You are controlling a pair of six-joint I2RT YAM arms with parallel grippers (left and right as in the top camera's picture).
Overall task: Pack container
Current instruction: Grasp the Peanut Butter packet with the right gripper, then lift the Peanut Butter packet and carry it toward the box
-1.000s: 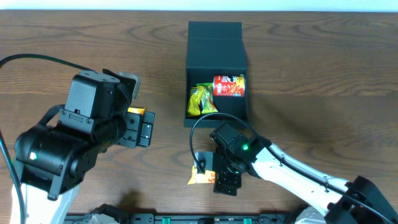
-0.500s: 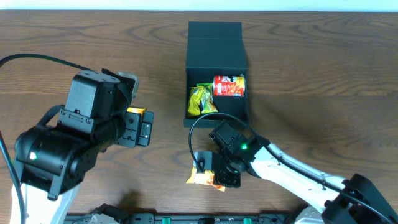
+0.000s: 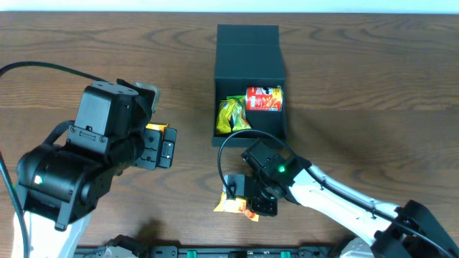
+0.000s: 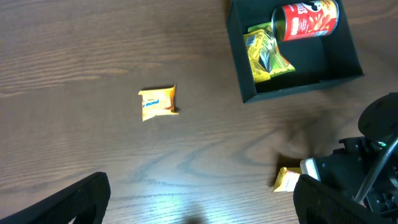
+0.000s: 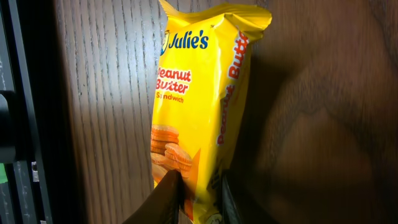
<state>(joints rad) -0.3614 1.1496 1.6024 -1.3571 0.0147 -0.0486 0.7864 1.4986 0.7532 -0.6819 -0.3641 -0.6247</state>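
The dark teal container (image 3: pixel 247 54) stands open at the table's middle back, lid flap folded away. Inside lie a red snack tube (image 3: pixel 264 99) and a green-yellow packet (image 3: pixel 232 115). Just in front of it, my right gripper (image 3: pixel 252 208) is shut on a yellow Julie's peanut butter sandwich packet (image 5: pixel 199 93), pinching its lower end between the fingertips (image 5: pixel 169 198). The packet (image 3: pixel 229 205) sticks out to the gripper's left. My left gripper (image 3: pixel 163 147) hovers open at the left, above a small yellow packet (image 4: pixel 158 102) lying on the wood.
From the left wrist camera the container (image 4: pixel 235 62) sits at upper right, and the right arm (image 4: pixel 367 168) with its packet (image 4: pixel 286 179) at lower right. Bare wooden table lies all round. A black rail runs along the front edge (image 3: pixel 229 252).
The right gripper's jaws have shut on the yellow sandwich packet and nudged it slightly to the left. The left arm has stayed still and open.
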